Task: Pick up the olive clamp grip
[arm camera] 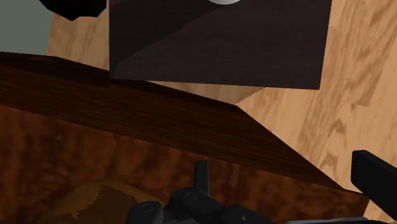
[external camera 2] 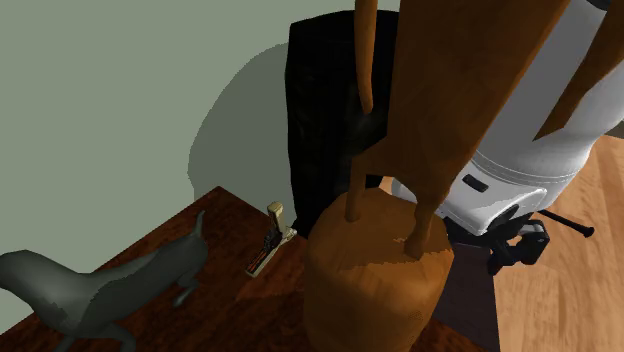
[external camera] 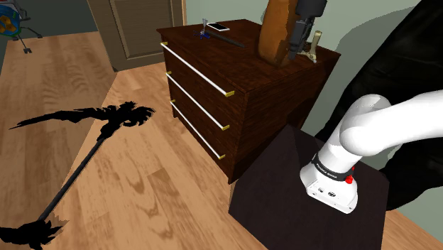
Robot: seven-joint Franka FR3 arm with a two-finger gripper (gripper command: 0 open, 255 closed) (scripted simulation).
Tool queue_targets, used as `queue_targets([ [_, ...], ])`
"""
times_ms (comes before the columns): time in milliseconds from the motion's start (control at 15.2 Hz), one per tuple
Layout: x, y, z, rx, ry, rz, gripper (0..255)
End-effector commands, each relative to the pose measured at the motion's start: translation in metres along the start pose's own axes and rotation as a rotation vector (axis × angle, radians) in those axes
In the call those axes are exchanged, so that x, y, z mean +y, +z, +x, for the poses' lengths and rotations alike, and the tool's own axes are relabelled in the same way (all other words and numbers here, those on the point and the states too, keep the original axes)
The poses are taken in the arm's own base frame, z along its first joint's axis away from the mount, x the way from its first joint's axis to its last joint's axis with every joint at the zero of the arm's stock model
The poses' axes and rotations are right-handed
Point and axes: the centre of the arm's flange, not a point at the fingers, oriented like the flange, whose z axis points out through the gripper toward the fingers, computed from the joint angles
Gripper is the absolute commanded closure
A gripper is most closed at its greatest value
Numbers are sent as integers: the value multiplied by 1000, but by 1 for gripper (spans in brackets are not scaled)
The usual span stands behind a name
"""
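Your gripper [external camera: 299,37] hangs right beside the brown wooden carving [external camera: 275,32]; spread or closed, I can't tell. The olive clamp [external camera: 312,48] lies at the gripper's four o'clock on the dresser [external camera: 241,64]. Drop carelessly and you could clip that carving.

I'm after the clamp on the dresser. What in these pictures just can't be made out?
- Shoulder view: the clamp is partly hidden by the gripper.
- Both exterior views: the top edge cuts off the brown wooden piece.
- Second exterior view: the grey animal figure is cut off by the bottom edge.
- Shoulder view: the blue item is too small to identify.
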Motion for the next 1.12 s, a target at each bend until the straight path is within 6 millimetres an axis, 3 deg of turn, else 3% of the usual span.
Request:
queue_targets([
  [0,0,0,0,0,0,0,0],
  [1056,201,-9,9,92,192,-44,0],
])
